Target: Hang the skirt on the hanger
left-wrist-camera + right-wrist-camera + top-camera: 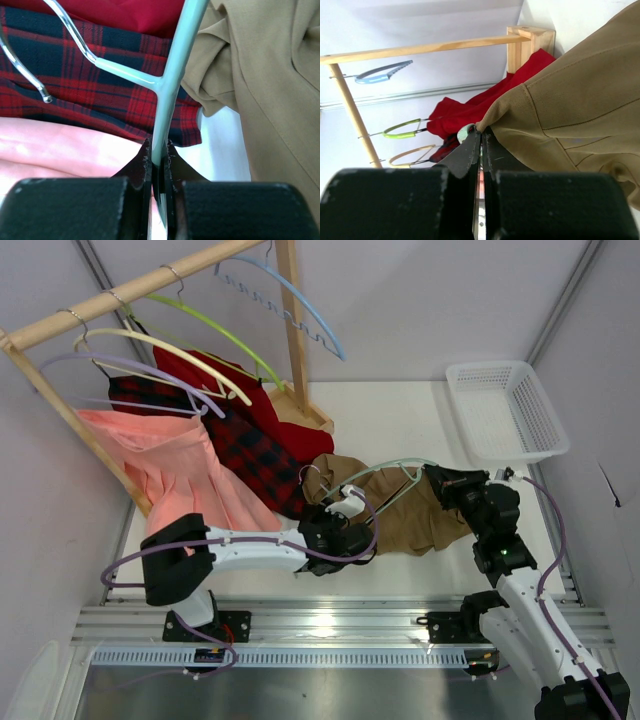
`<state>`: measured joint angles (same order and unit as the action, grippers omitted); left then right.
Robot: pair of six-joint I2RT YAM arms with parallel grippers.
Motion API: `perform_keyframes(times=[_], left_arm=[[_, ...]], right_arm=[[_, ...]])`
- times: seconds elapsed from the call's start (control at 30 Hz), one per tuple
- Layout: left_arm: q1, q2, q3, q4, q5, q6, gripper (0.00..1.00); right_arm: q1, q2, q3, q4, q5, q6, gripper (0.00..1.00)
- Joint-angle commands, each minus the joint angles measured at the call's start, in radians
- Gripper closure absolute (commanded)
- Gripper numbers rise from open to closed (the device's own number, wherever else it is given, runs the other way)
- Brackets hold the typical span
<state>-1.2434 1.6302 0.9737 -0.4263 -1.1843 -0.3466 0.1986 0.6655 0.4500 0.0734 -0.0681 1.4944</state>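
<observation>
The left gripper [159,156] was clamped tight on the hanger [172,75], gripping its pale green arm. The right gripper [481,139] was pinched shut on the skirt [580,100], which lay bunched mid-table [400,415], just beside a plaid skirt [250,455].

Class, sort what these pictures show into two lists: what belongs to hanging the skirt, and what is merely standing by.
In the job:
tan skirt
sage-green hanger
left gripper, clamped on the hanger
right gripper, pinching the skirt's edge

Standing by:
plaid skirt
pink skirt
red garment
white basket
wooden rack
blue hanger
lime hanger
</observation>
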Motion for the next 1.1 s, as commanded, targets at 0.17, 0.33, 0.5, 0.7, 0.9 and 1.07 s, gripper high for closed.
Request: perform_keyframes(times=[0.17, 0.33, 0.5, 0.7, 0.9, 1.07], left_arm=[[-0.036, 0.086, 0.023, -0.206, 0.064, -0.052, 1.00], [-0.036, 0.046, 0.025, -0.178, 0.104, -0.035, 1.00], [-0.036, 0.108, 0.111, -0.308, 0.078, -0.084, 1.00], [-0.036, 0.139, 0.157, -0.382, 0.090, -0.124, 1.00], [-0.036, 0.125, 0.117, -0.376, 0.092, -0.140, 1.00], [-0.036, 0.126, 0.083, -0.379, 0.060, -0.149, 1.00]], right_arm=[[0.001, 0.011, 0.042, 0.267, 0.014, 0.067, 1.00], [0.016, -0.009, 0.072, 0.230, 0.040, -0.025, 1.00], [0.065, 0.022, 0.168, 0.175, 0.014, -0.288, 1.00], [0.157, 0.072, 0.295, 0.090, 0.028, -0.586, 1.00], [0.170, 0.025, 0.312, 0.033, 0.105, -0.625, 1.00], [0.125, 0.028, 0.340, -0.017, 0.059, -0.522, 1.00]])
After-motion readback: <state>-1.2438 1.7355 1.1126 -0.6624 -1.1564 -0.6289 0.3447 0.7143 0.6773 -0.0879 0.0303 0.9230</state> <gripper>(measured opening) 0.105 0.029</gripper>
